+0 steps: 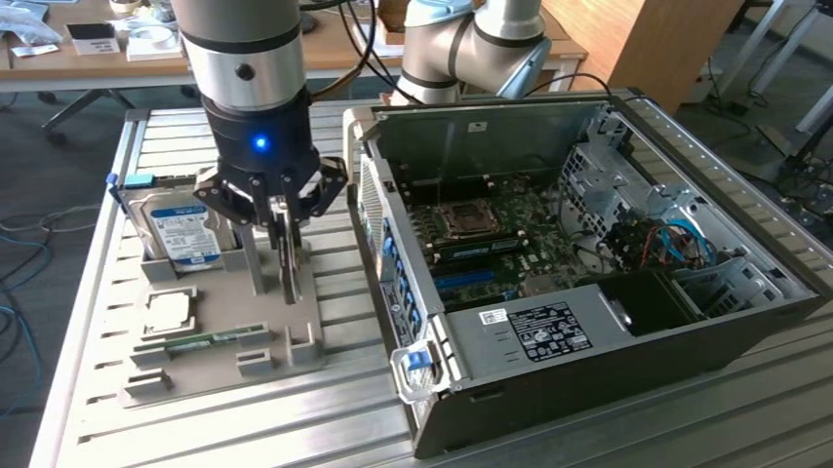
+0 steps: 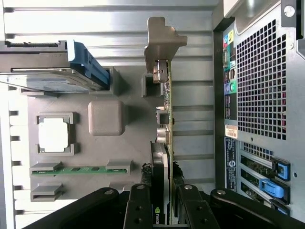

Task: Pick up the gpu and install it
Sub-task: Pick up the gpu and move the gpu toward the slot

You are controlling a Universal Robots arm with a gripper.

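Observation:
The gpu [image 2: 165, 119] hangs on edge above the grey fixture tray [image 2: 128, 148], its silver bracket [image 2: 159, 43] at the end away from the wrist. My gripper [image 2: 162, 177] straddles the card with a finger pressed against each face, so it is shut on it. In the exterior view the gripper [image 1: 276, 278] reaches straight down onto the gpu [image 1: 291, 261] above the tray's side nearest the open computer case [image 1: 586, 292]. The card's lower edge looks clear of the tray.
The tray [image 1: 215, 375] holds a blue-labelled hard drive [image 1: 182, 229], a processor chip [image 1: 170, 312] and a green memory stick [image 1: 209, 341]. The case lies open with its motherboard [image 1: 495, 244] exposed, on a slatted metal table [image 1: 677, 429]. A second arm's base [image 1: 469, 49] stands behind the case.

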